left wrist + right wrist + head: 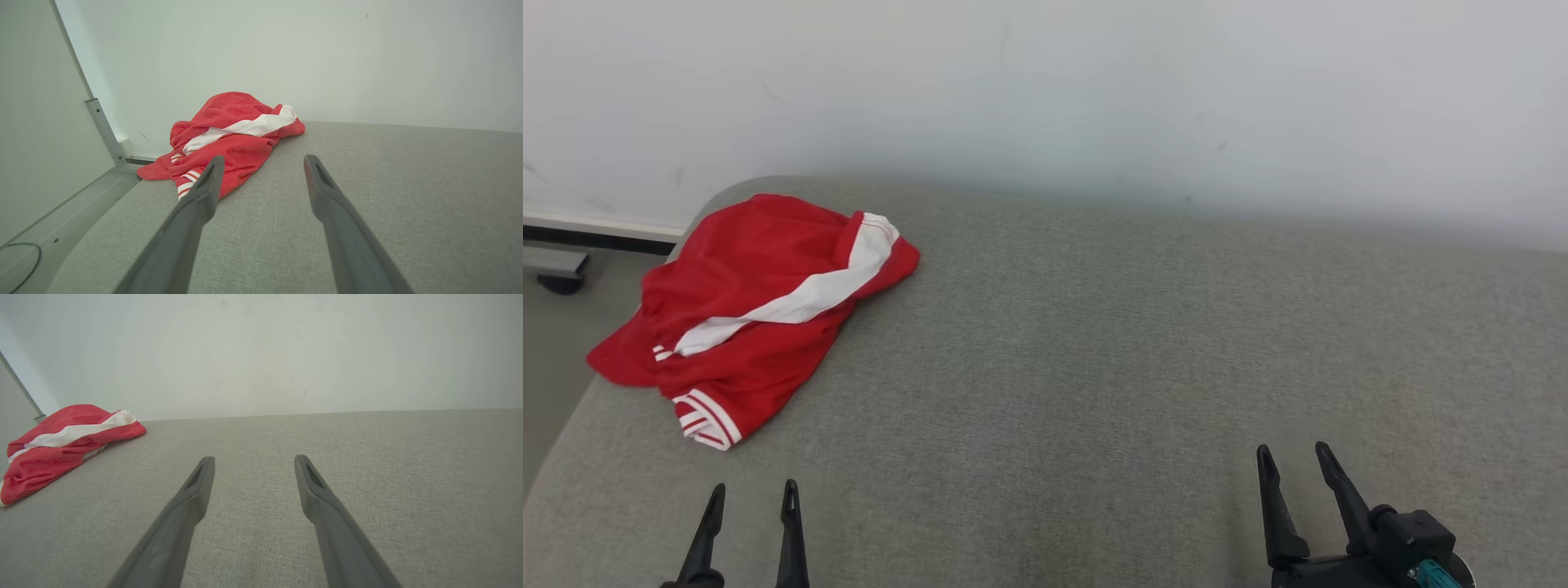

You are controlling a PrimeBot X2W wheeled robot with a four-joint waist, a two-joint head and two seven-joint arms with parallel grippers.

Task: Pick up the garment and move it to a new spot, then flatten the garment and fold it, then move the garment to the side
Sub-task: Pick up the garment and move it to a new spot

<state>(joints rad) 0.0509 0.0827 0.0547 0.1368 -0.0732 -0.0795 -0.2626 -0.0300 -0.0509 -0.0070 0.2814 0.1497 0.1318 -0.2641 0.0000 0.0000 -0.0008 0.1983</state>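
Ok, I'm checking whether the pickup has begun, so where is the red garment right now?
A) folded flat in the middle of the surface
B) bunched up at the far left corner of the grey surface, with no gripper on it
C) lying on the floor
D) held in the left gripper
B: the red garment lies crumpled at the far left corner of the grey surface, ahead of the open left gripper, which is clear of it.

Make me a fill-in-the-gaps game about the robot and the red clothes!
The crumpled garment is red with ___ stripes.
It lies on the grey fabric surface, on the robot's ___ side.
The left gripper and right gripper both stand ___, holding nothing.
Missing words: white; left; open.
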